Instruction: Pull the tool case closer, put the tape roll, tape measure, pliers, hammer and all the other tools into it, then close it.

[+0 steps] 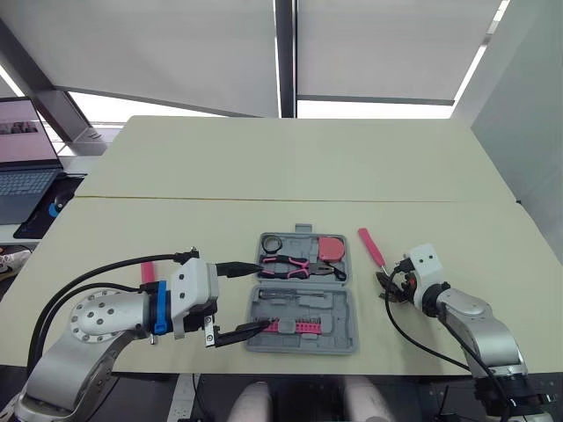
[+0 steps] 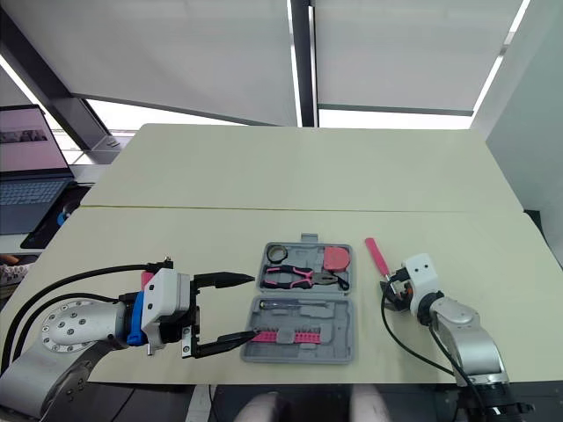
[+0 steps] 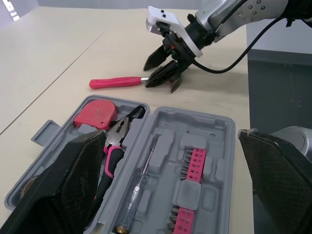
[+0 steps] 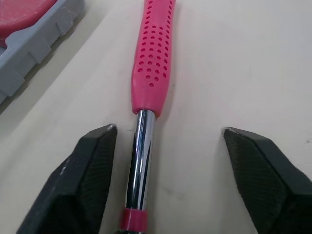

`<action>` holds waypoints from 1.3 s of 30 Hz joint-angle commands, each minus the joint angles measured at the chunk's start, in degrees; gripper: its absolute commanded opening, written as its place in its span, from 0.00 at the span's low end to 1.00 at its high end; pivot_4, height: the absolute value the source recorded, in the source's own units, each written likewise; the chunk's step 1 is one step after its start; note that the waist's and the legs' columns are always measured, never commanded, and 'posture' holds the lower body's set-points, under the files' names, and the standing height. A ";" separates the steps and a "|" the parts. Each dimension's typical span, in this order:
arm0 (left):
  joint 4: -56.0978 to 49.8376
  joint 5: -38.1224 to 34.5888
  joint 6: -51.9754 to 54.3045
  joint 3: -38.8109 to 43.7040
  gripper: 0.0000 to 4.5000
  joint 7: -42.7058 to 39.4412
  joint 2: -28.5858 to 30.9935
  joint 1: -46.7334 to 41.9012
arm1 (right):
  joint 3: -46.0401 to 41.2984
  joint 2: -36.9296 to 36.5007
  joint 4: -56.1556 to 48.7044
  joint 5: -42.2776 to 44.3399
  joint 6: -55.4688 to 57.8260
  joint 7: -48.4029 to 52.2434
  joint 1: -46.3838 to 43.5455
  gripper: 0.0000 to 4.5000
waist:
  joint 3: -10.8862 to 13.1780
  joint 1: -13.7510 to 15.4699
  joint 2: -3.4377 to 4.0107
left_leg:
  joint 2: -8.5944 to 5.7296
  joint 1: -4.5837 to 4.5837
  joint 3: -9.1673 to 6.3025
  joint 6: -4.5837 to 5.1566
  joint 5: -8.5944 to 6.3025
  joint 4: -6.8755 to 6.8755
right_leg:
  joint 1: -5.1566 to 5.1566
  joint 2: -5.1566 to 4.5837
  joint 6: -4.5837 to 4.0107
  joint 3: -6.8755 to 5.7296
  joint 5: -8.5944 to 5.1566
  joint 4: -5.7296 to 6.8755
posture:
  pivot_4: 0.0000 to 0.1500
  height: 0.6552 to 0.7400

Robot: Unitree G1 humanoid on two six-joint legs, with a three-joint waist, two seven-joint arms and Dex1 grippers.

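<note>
From the left eye, a pale beige table (image 1: 264, 158) stood under drawn blinds (image 1: 176, 44), with a laptop (image 1: 22, 167) off to the far left. The open tool case (image 1: 343, 303) lay near the front edge. The hammer (image 1: 371, 245) lay just right of it, its pink handle pointing away.

From the left wrist, the left gripper (image 3: 171, 135) was spread wide over the case.

From the right wrist, the right gripper (image 4: 168, 128) was open and straddled the hammer's chrome shaft, with its fingers clear of it.

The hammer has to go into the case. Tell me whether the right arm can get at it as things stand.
Probably yes. The open right tool straddles the chrome shaft of the hammer, a finger on each side, with only bare table around it. The case lies apart from it.
</note>
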 commanded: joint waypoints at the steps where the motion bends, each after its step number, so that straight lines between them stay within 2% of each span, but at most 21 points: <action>1: -0.79 -0.52 -0.26 0.13 1.00 -0.15 0.39 -0.39 | 1.05 0.81 -1.08 0.19 0.02 -0.45 1.53 0.51 | 0.00 -0.01 0.00 | 0.01 0.00 -0.01 0.00 0.00 0.00 | 0.00 0.00 0.00 0.00 0.00 0.00 | 1.00 1.00; 7: -1.67 -3.53 0.61 1.03 1.00 0.49 -0.65 -1.40 | 1.67 1.72 -2.79 -0.78 -2.14 -2.23 4.75 0.22 | -0.02 0.00 -0.02 | 0.00 0.00 -0.04 0.00 0.00 0.00 | 0.03 0.00 0.00 0.00 0.00 -0.01 | 1.00 1.00; 11: -2.75 -8.36 3.82 2.08 1.00 0.91 -0.54 -2.83 | 1.26 2.15 -3.18 -0.96 -4.31 -2.98 5.55 0.05 | -0.05 0.00 -0.05 | 0.00 0.02 -0.05 0.00 0.00 0.00 | 0.06 0.00 0.00 0.00 0.00 0.00 | 1.00 1.00; 15: -1.58 -8.98 3.79 3.00 1.00 0.38 0.20 -4.80 | 1.07 1.38 -3.36 -1.46 -6.28 -2.81 5.96 0.05 | -0.04 0.00 -0.04 | 0.00 0.02 -0.06 0.00 0.00 0.00 | 0.06 0.01 0.00 -0.01 0.00 0.00 | 1.00 1.00; 19: 0.56 -8.61 3.84 5.31 1.00 -0.07 1.36 -5.82 | 0.58 -2.45 -5.74 -2.29 -9.34 -0.57 6.39 0.05 | -0.04 0.01 -0.04 | -0.02 0.02 -0.04 0.00 0.00 0.00 | 0.05 0.01 0.00 -0.04 0.00 -0.01 | 1.00 1.00; 24: 7.14 -2.19 -1.55 9.79 1.00 -3.67 5.78 -2.36 | 1.77 -15.21 -12.58 -3.02 -14.03 10.66 6.01 0.05 | 0.03 -0.10 0.07 | -0.04 0.00 0.07 0.01 0.00 0.00 | -0.01 0.01 0.01 -0.04 0.00 -0.01 | 1.00 1.00; 29: 11.71 1.08 -5.77 12.51 1.00 -7.97 9.34 1.09 | 3.54 -29.35 -18.90 -1.54 -13.54 24.26 2.57 0.05 | 0.05 -0.18 0.08 | 0.07 0.00 0.07 0.03 -0.01 -0.03 | -0.04 0.12 0.00 -0.09 -0.01 -0.02 | 1.00 1.00; 32: 12.60 3.21 -7.52 12.34 1.00 -10.28 10.82 3.83 | 7.86 -35.93 -22.85 -1.89 -12.04 32.42 -1.05 0.05 | 0.06 -0.04 0.06 | 0.05 -0.03 0.04 0.03 -0.01 -0.01 | -0.02 0.09 0.00 -0.11 -0.01 -0.07 | 1.00 1.00; 35: 12.79 4.48 -8.36 11.86 1.00 -11.06 11.36 5.05 | 11.87 -37.35 -24.72 -2.55 -8.92 35.01 -4.36 0.05 | 0.08 -0.02 0.00 | 0.04 -0.05 0.02 0.04 -0.02 -0.01 | -0.03 0.04 0.00 -0.13 -0.01 -0.10 | 1.00 1.00; 39: 12.20 5.78 -9.16 11.27 1.00 -11.30 11.24 6.29 | 19.96 -34.37 -25.98 -4.69 -5.56 37.03 -10.63 0.05 | 0.14 -0.01 -0.10 | 0.04 -0.05 0.02 0.03 -0.02 -0.01 | -0.03 0.01 0.00 -0.12 -0.01 -0.09 | 1.00 1.00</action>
